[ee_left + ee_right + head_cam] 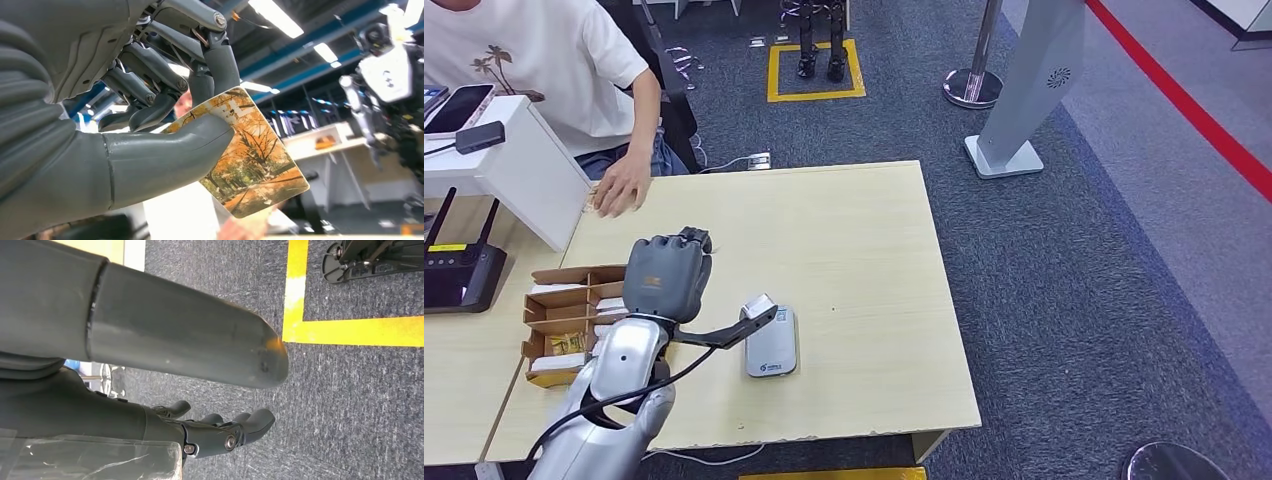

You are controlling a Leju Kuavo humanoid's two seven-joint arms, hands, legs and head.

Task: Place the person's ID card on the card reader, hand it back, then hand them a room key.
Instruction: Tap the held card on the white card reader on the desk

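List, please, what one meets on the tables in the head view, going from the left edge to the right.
Black router → cardboard box with compartments → left hand → grey card reader → bare right part of the wooden table. The person's hand rests further back, above the box in the picture.

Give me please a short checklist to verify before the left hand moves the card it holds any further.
1. Grip: the grey left hand pinches the orange tree-picture card between thumb and fingers: ok.
2. Whether this is the ID card or a room key: cannot tell.
3. Silver rectangular card reader lies flat on the pale wooden table: ok.
4. Person's hand rests on the table edge, not reaching out: not ok for handover.
5. Right hand hangs over the floor, holding nothing: ok.
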